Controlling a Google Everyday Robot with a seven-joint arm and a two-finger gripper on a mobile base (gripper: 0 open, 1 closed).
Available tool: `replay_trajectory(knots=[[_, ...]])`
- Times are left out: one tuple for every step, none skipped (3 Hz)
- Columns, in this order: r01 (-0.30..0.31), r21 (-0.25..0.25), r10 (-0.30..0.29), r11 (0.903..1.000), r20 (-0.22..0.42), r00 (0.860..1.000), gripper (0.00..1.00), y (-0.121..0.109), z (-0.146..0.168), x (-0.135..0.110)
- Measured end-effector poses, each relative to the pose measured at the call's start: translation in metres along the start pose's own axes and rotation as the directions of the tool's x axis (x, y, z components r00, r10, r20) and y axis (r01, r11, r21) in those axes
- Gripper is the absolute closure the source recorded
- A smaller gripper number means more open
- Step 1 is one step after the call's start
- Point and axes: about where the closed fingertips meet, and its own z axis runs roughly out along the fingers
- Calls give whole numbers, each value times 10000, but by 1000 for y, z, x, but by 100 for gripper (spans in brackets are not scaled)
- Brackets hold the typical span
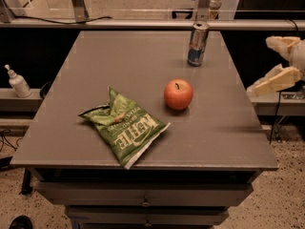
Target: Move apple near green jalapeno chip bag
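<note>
The red-orange apple [178, 94] stands upright on the grey table [128, 56], right of centre, stem up. The green jalapeno chip bag [125, 126] lies flat and crumpled to its lower left, a short gap away. My gripper [272, 63] is at the right edge of the view, off the table's right side, well clear of the apple. It is open and empty, with one cream finger high and one low.
A blue-and-silver drink can [198, 44] stands at the back right of the table. A white pump bottle [18, 82] sits on a ledge at the left. A rail runs behind the table. Drawers sit below the front edge.
</note>
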Motion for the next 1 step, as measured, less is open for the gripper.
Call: replay_trajectory(knots=[[335,587,-351,9977,261,9990,0,-19,-24,-23]])
